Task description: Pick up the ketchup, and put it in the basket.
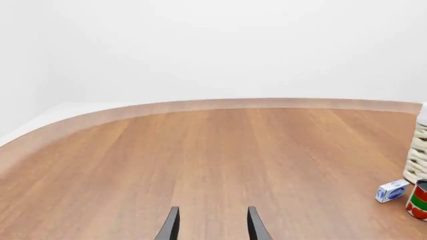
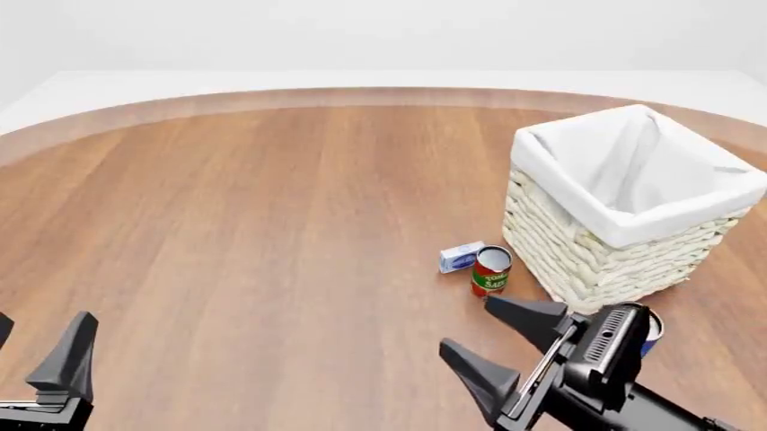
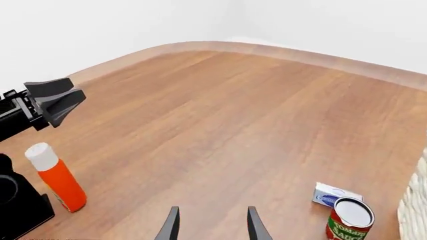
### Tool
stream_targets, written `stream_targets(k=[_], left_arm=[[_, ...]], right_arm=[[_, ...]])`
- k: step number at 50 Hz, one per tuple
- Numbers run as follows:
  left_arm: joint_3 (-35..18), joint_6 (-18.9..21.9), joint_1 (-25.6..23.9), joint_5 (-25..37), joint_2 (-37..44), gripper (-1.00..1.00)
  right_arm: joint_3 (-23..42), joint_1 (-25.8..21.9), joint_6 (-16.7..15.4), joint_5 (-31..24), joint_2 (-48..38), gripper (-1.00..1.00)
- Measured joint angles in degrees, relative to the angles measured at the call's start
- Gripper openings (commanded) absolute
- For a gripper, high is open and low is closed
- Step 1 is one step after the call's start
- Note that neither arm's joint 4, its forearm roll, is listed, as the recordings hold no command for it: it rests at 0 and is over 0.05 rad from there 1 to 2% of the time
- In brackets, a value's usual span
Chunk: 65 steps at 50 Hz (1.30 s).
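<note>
At the near left edge of the table (image 2: 240, 224), the left gripper (image 2: 42, 355) hangs with its jaws spread and nothing between them, parked low and out of the way. In its wrist view mostly bare wood lies ahead of it.

The ketchup (image 3: 59, 179) does not show in the front view at all. The right wrist camera finds it standing upright, white cap on top, close by the base of the left arm, which puts it near the table's front edge, below what the fixed camera takes in. Even so, it is probably the right arm's job to reach.

Toward the middle sit a small blue-and-white box (image 2: 461, 257) and a red-and-green can (image 2: 490, 270), just beside each other and close to the basket (image 2: 599, 251), which stands at the right with its liner open upward, ready to receive a drop from above.

Nearest the camera, the right gripper (image 2: 504, 346) is spread wide and empty, angled across the table toward the ketchup, not yet near it.
</note>
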<state>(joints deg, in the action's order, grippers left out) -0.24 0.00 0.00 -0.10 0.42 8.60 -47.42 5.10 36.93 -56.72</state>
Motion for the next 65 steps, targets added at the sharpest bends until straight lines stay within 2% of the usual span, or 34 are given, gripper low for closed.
stream_targets(k=[18, 65], left_arm=[[0.00, 0.00, 0.00, 0.00, 0.00, 1.00], [0.00, 0.00, 0.00, 0.00, 0.00, 1.00]], right_arm=[[4.79, -5.23, -0.28, 2.00, -8.50, 1.00], [16.67, -16.88, -1.34, 1.95, -23.54, 1.00]])
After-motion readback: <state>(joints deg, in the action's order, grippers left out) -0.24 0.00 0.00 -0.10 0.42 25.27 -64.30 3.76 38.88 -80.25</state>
